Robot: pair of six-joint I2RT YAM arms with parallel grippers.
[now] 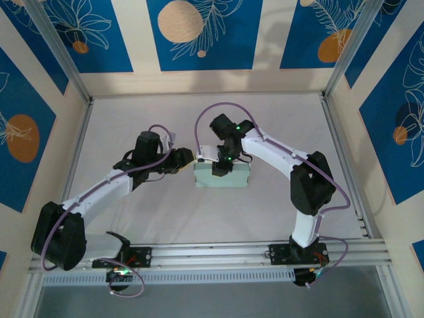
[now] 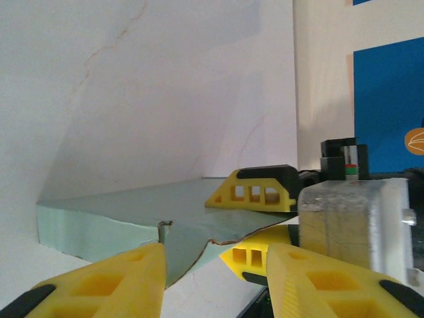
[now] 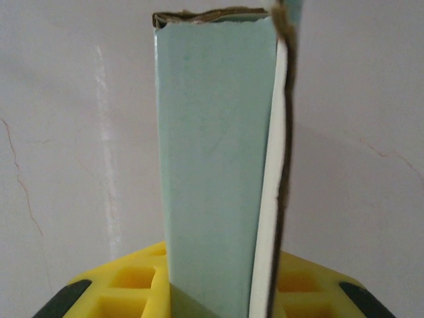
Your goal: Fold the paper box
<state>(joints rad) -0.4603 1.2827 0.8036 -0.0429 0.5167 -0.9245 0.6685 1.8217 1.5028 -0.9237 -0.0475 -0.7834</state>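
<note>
Paper box (image 1: 223, 176), pale green, upright on white table (image 1: 265, 212), right gripper (image 1: 222, 165) pinching its top panel, left gripper (image 1: 188, 158) half-spread at its left end, torn corner between fingers (image 2: 106, 285)

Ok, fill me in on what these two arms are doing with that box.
Two robot arms are working on the paper box, a pale green card box standing upright on the white table. The right gripper is shut on a card panel along the box's far edge, with one finger on either side. The left gripper sits at the box's left end with its jaws open. A ragged corner lies between them, and they are not clearly touching it.
</note>
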